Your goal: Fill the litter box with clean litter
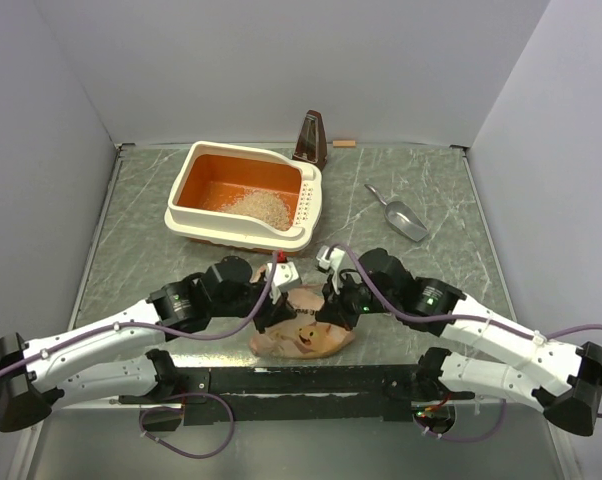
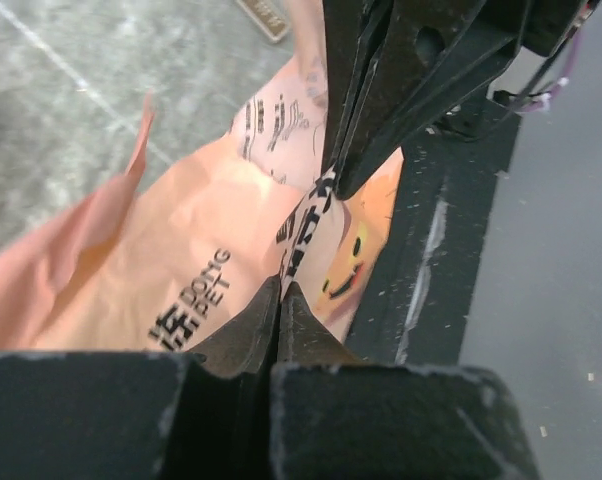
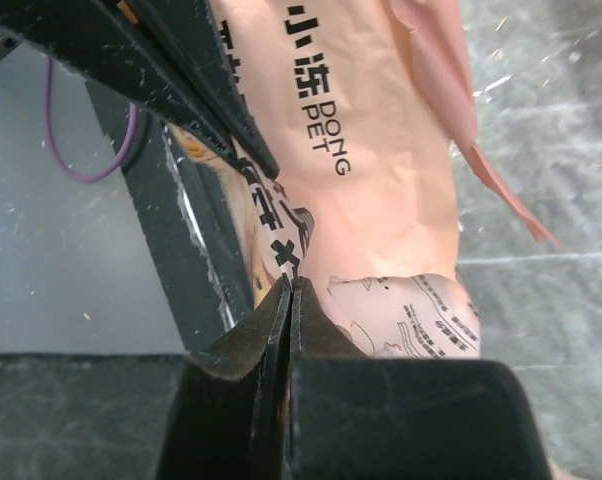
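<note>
The cream-white litter box [image 1: 307, 196] with its orange inside stands at the back left of the table. A small heap of pale clean litter [image 1: 259, 207] lies in its near right part. A crinkled tan printed bag [image 1: 306, 336] lies near the front edge between the arms. My left gripper [image 1: 278, 313] is shut on a fold of the bag [image 2: 161, 260], fingertips [image 2: 281, 285] pinching the printed paper. My right gripper [image 1: 333, 308] is shut on the same bag [image 3: 381, 180] from the other side, its tips [image 3: 289, 283] close to the left one's fingers [image 3: 243, 130].
A metal scoop [image 1: 399, 217] lies on the table right of the box. A dark brown metronome [image 1: 310, 140] and a small wooden block [image 1: 343, 143] stand at the back wall. A black rail [image 1: 301, 380] runs along the near edge under the bag.
</note>
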Controlling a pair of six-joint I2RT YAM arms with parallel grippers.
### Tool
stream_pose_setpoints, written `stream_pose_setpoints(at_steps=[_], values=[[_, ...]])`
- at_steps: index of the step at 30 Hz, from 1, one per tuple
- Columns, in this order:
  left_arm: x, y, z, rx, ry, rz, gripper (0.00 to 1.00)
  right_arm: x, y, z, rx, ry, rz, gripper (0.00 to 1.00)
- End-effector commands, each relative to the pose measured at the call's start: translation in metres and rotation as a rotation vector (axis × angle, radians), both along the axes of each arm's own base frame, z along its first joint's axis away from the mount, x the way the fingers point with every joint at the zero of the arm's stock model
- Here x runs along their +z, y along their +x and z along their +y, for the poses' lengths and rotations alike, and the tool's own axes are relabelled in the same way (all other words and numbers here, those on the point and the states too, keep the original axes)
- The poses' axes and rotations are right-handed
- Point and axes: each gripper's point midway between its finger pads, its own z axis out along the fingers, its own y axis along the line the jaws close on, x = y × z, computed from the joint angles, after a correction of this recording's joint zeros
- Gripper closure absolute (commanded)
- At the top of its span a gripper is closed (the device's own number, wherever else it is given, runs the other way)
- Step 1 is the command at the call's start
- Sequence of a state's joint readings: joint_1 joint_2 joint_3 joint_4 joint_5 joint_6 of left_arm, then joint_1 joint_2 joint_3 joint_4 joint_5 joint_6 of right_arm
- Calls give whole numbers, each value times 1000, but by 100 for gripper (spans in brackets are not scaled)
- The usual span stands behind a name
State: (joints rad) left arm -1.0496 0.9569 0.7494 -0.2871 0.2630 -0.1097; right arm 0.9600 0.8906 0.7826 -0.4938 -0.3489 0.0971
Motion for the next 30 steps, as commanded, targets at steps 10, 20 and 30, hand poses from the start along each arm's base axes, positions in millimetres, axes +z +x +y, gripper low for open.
stream_pose_setpoints(at_steps=[10,20,30], values=[[9,12,35,78,38,-46,98,-6,16,6,-11,-39,12,100],[-47,15,14,-2,257,108,80,-13,14,-4,-43,-67,18,100],[-40,-4,10,-123,221,125,71,-13,12,-14,-48,-44,18,100]])
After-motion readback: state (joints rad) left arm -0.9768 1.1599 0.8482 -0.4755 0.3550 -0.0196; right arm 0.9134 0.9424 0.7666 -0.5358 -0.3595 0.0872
